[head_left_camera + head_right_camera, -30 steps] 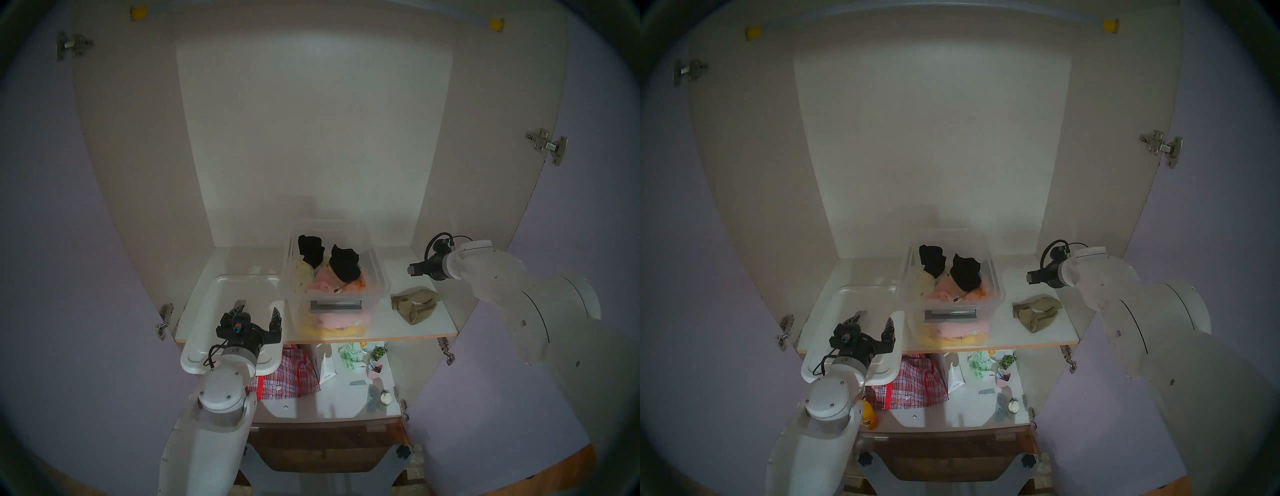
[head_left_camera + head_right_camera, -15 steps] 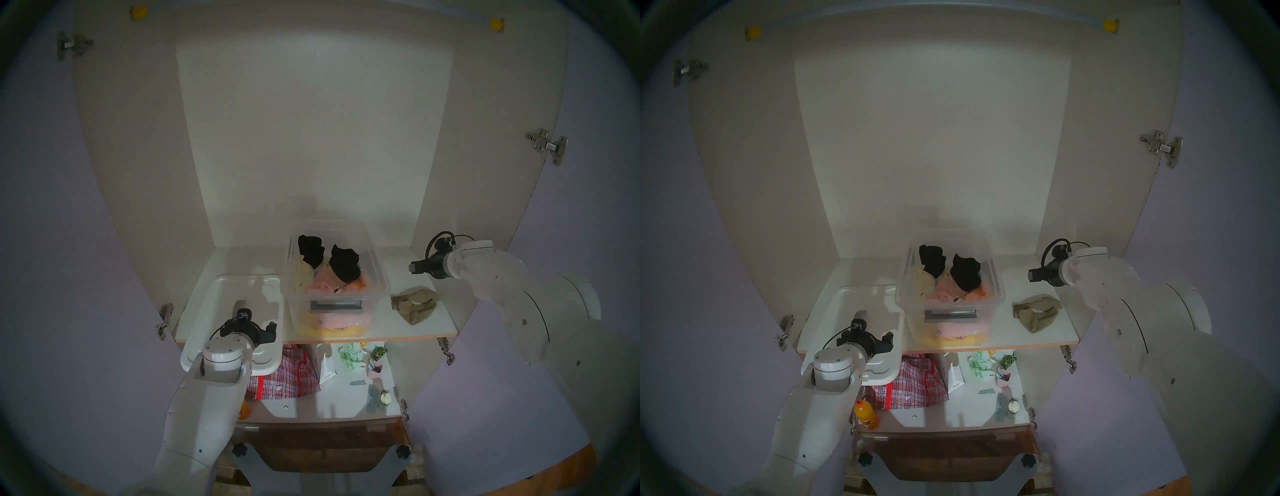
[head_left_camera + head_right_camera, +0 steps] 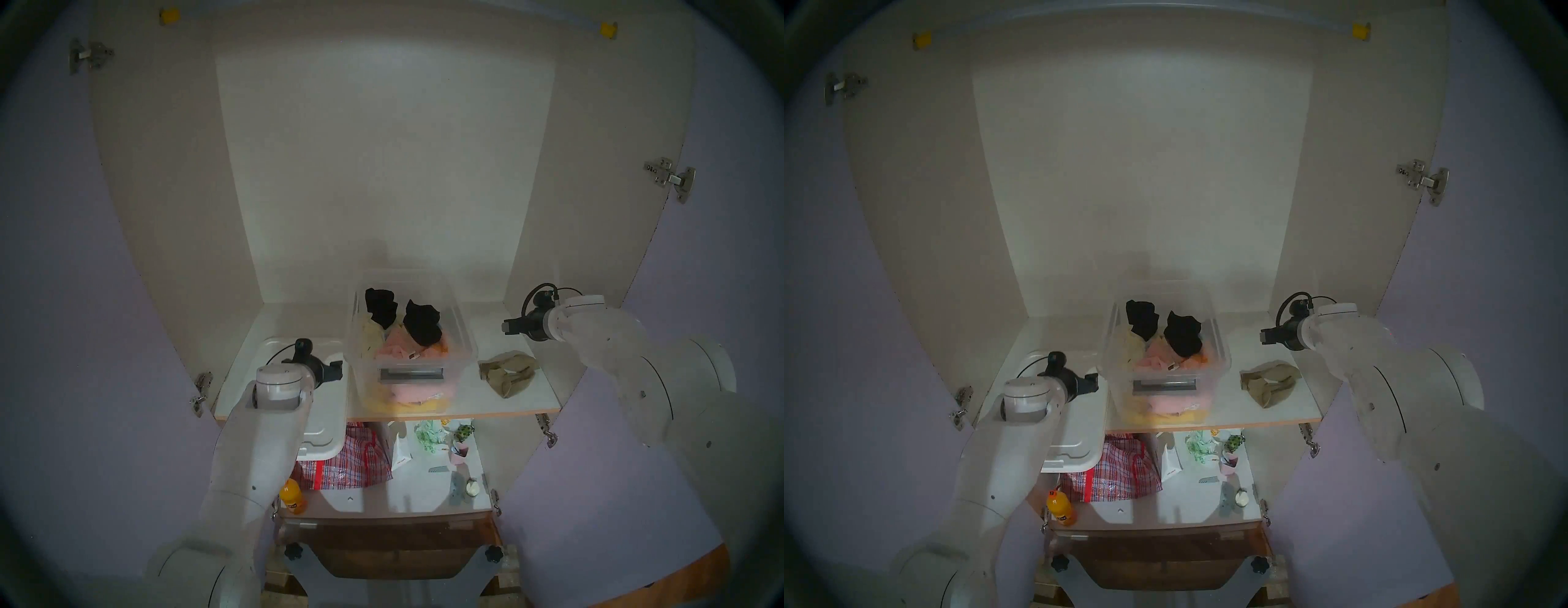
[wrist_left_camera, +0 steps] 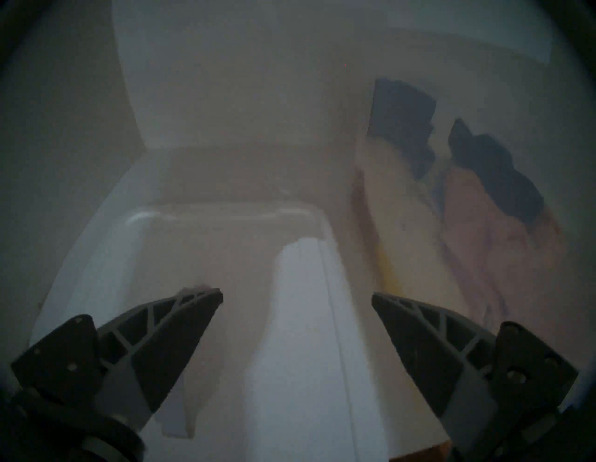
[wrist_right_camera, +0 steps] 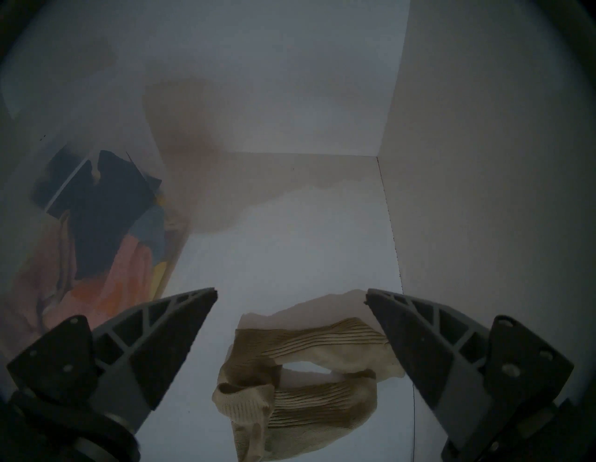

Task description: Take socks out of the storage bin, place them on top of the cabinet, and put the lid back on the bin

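The khaki socks [image 3: 507,373] [image 3: 1269,382] [image 5: 303,387] lie loose on the cabinet's upper shelf [image 3: 526,403], right of the clear storage bin [image 3: 471,352] [image 3: 1227,361]. My right gripper [image 3: 507,327] [image 5: 290,295] hovers open just behind and above them, holding nothing. The white lid [image 3: 326,424] [image 3: 1081,433] [image 4: 300,322] lies left of the bin, its front end overhanging the shelf edge. Over the lid my left gripper [image 3: 337,368] [image 4: 296,296] stands open and empty, close to the bin's left wall [image 4: 451,225].
Black fabric pieces [image 3: 420,322] lie on pink and yellow cloths inside the bin. The lower shelf holds a red checked bag [image 3: 352,458], an orange bottle [image 3: 292,501], a pink cup [image 3: 460,452] and small items. Lilac doors [image 3: 63,297] stand open on both sides.
My left arm has come down and farther in over the lid, turning the wrist toward the bin; its gripper stayed open. The right arm, the socks, the bin and the lid have barely moved.
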`<state>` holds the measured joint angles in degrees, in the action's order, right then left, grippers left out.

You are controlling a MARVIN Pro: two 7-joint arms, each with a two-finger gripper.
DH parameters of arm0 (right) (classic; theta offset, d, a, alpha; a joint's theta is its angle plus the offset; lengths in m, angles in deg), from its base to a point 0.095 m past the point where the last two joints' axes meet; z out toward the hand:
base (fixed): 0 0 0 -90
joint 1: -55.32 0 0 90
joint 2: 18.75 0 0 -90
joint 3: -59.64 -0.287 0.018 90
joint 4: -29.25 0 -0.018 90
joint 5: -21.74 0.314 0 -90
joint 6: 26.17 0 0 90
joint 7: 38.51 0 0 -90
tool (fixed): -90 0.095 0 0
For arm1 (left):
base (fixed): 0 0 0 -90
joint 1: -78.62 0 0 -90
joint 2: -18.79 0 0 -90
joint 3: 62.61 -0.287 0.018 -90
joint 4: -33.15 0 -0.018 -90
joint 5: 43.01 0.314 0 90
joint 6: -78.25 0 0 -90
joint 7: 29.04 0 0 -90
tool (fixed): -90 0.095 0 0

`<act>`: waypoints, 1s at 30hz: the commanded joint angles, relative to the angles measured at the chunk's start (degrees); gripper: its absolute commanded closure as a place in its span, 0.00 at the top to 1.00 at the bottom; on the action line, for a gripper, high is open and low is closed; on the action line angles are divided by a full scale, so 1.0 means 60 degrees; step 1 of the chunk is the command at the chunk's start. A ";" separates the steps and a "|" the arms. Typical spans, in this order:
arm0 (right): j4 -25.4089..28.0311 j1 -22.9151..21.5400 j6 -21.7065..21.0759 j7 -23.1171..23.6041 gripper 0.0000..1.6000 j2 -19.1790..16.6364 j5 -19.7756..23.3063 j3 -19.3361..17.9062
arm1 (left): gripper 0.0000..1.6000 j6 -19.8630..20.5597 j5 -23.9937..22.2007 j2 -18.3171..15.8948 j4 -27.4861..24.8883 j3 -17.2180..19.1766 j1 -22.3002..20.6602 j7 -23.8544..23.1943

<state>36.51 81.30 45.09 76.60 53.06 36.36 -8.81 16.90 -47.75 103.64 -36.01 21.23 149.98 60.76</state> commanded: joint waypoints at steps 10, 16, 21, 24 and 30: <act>0.0195 -0.0259 0.0215 -0.0039 1.00 0.0017 0.0034 -0.0100 | 1.00 -0.0208 0.0601 -0.0390 0.0512 -0.0420 -0.0293 0.0630; 0.0196 -0.0256 0.0221 -0.0055 1.00 0.0019 0.0029 -0.0121 | 1.00 -0.0244 0.0699 -0.0546 0.0877 -0.0307 -0.0412 0.0899; 0.0197 -0.0254 0.0225 -0.0064 1.00 0.0021 0.0027 -0.0130 | 1.00 -0.0222 0.0646 -0.0579 0.1245 -0.0069 -0.0502 0.1050; 0.0197 -0.0253 0.0227 -0.0068 1.00 0.0022 0.0025 -0.0135 | 1.00 -0.0288 0.0713 -0.0611 0.1375 -0.0053 -0.0572 0.1175; 0.0198 -0.0251 0.0230 -0.0073 1.00 0.0023 0.0022 -0.0148 | 1.00 -0.0333 0.0912 -0.0697 0.1726 -0.0179 -0.0666 0.1396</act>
<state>36.51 81.45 45.49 76.06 53.08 36.32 -9.50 15.80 -43.22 99.72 -26.20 20.59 148.00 68.40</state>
